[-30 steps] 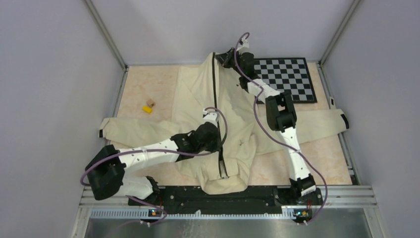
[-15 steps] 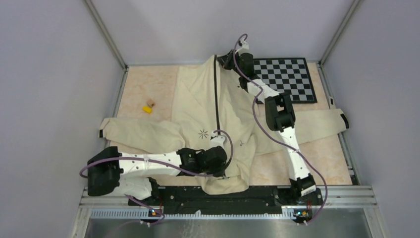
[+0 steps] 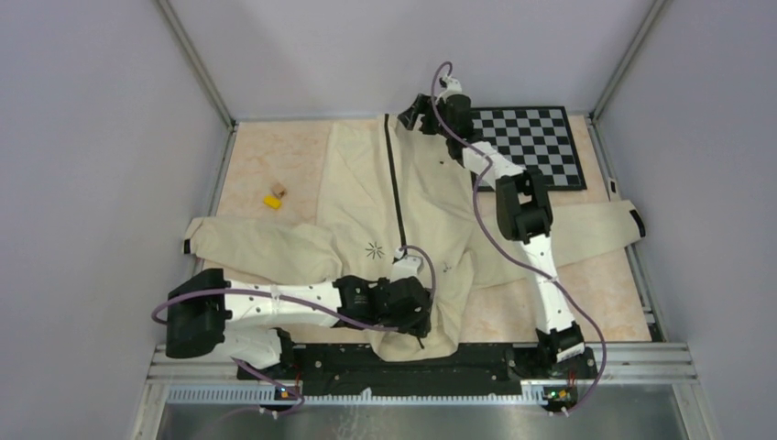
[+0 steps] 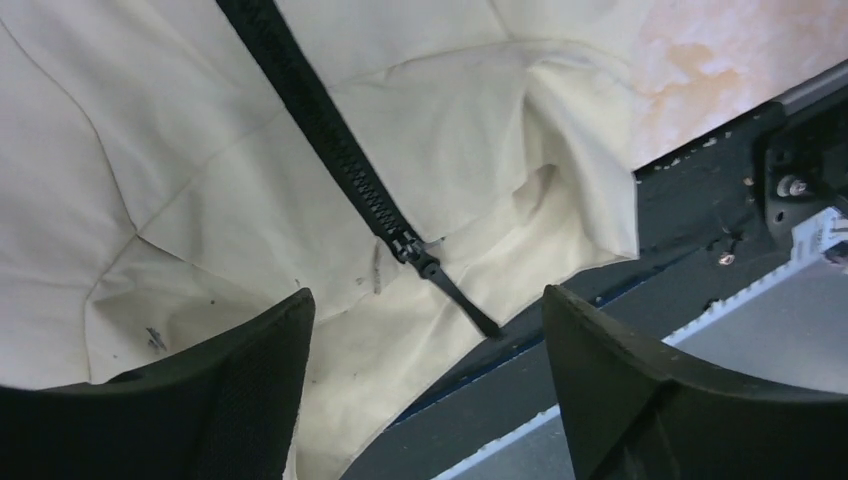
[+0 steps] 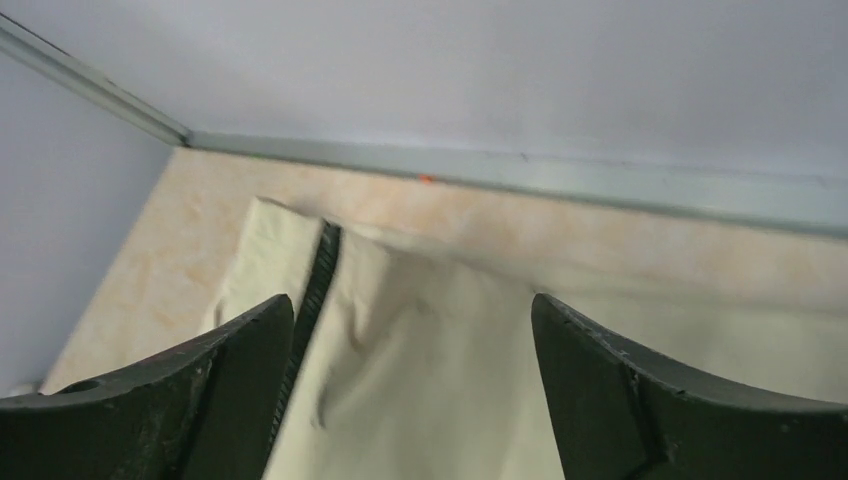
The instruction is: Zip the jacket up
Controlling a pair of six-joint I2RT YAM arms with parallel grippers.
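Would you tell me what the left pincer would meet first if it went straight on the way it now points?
Most likely the zipper pull of the jacket, which lies between the open fingers of the left pincer; depth is unclear.

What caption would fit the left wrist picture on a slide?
Open left claw poised above the cream jacket, framing its black zipper slider.

Zipper [image 3: 394,183] lower end hidden under left arm [image 3: 275,298] from above; yellow, tan bits [image 3: 274,197] unidentifiable.
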